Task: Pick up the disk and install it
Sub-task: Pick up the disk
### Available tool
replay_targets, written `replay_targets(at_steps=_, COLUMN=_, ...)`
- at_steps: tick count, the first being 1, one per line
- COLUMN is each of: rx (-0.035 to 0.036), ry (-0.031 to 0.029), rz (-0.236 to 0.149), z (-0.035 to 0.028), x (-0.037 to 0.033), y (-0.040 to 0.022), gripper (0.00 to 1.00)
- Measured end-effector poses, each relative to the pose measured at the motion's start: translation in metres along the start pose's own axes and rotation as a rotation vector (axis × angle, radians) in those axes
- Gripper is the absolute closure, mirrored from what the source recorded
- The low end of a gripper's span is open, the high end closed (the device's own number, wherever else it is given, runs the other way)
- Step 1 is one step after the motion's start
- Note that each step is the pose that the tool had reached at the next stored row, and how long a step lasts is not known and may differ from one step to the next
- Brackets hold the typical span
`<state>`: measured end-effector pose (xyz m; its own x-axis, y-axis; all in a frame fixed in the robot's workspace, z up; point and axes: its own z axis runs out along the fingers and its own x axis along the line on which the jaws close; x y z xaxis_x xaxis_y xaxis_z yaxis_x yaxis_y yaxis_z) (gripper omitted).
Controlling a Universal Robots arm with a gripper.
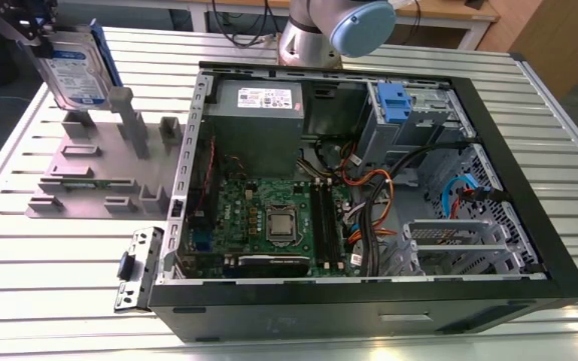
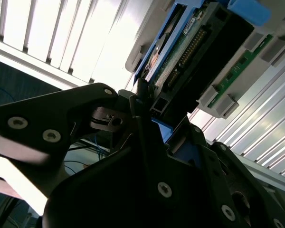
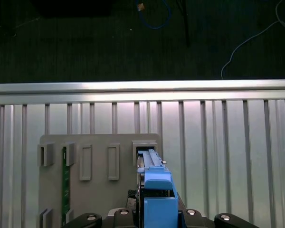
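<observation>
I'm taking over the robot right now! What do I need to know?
End effector: shut on the disk, gripping its blue frame.
Disk: upright at the grey stand on the exterior view's left, outside the case.
Done: disk grasped. I cannot tell whether it is clear of the stand's slot.
Left: the disk is not yet in the case.
</observation>
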<state>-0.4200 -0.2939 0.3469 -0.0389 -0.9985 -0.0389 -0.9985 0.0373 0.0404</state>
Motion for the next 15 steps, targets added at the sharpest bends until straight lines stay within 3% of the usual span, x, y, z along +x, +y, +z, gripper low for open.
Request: replay_targets(at_steps=15, rx=0.0001, ry=0.0000, rz=0.000, z=-0.0089, x=-0.0003, y=0.0004, gripper=0.64)
